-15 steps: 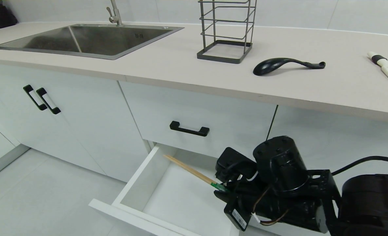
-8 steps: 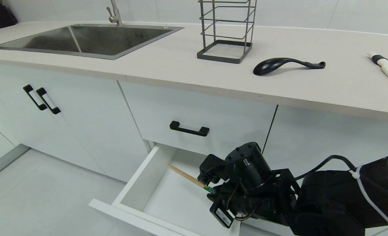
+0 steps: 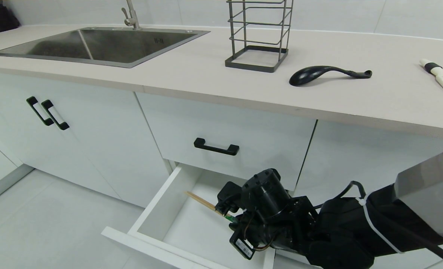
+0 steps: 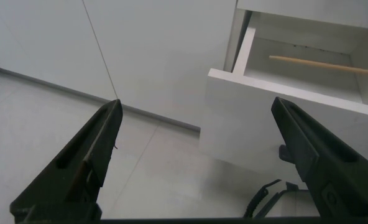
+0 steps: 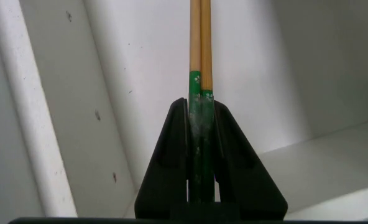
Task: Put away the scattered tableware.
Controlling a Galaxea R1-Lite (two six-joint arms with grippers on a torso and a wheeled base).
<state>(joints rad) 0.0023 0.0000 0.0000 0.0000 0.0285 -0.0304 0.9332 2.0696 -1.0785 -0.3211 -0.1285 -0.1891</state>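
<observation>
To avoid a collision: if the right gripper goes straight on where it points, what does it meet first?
Likely the left side wall of the open drawer, touched first by the chopsticks in the right gripper; depth unclear.

A pale stone-look countertop (image 3: 206, 74) is running across the room, backing onto a wall (image 3: 337, 15) of large white tiles. A steel sink (image 3: 131, 45) is sitting sunk into it on the left, with a metal faucet (image 3: 131, 16) rising at the far rim. Below, white cabinet doors (image 3: 94, 149) are hanging shut, carrying paired black handles (image 3: 53, 115). Beside them a closed drawer front (image 3: 266, 130) is showing one black handle (image 3: 216, 147), and under it a white drawer (image 3: 161, 203) is standing pulled out. Light grey floor tiles (image 3: 49, 220) are spreading below, and soft, even light is falling over everything.
</observation>
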